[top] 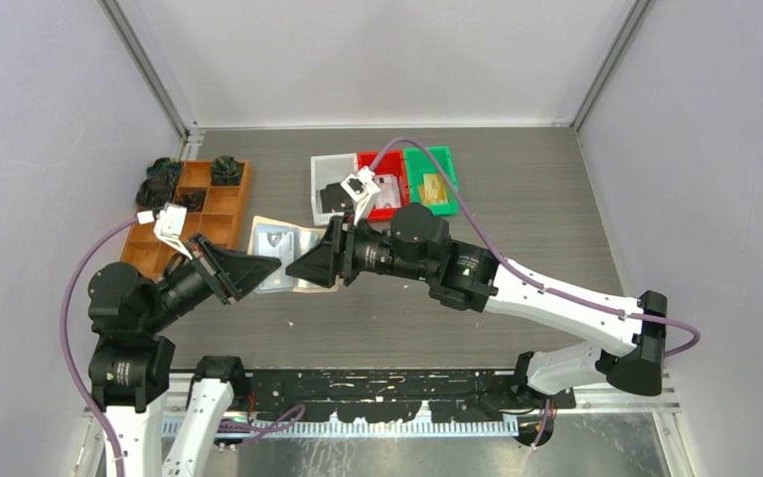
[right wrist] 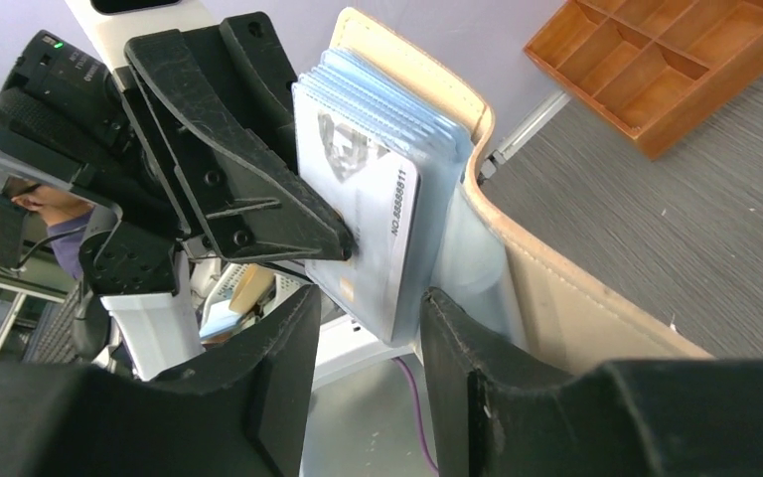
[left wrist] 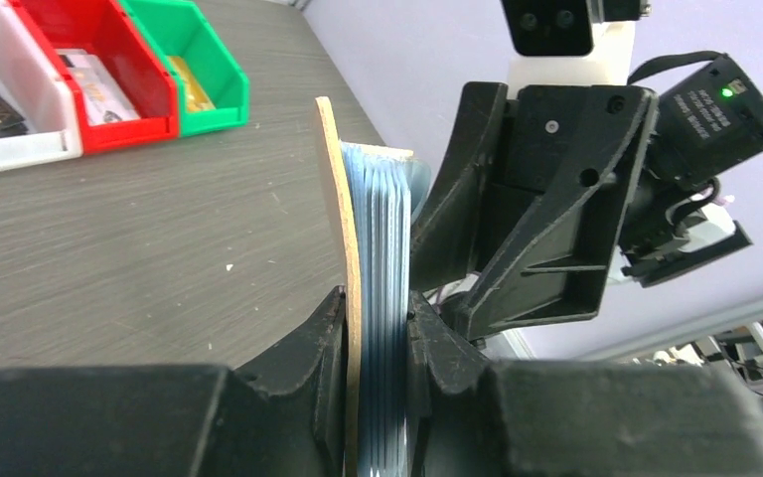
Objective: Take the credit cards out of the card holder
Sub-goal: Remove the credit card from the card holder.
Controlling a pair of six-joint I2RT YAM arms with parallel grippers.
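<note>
The tan card holder [top: 291, 245] is held open above the table between both arms. My left gripper [left wrist: 378, 333] is shut on its tan cover [left wrist: 337, 199] and the stack of clear sleeves [left wrist: 382, 229]. In the right wrist view the front white credit card [right wrist: 358, 214] with a grey emblem faces me, with the tan cover [right wrist: 556, 298] behind it. My right gripper [right wrist: 363, 333] is open, its jaws on either side of that card's lower corner, the left jaw apart from it. In the top view my left gripper [top: 270, 264] and right gripper [top: 300, 268] nearly meet at the holder.
A wooden compartment tray [top: 227, 209] stands at the back left. A white bin [top: 330, 171] with a black item, a red bin [top: 370, 159] with a card, and a green bin [top: 445, 159] with a gold card stand at the back centre.
</note>
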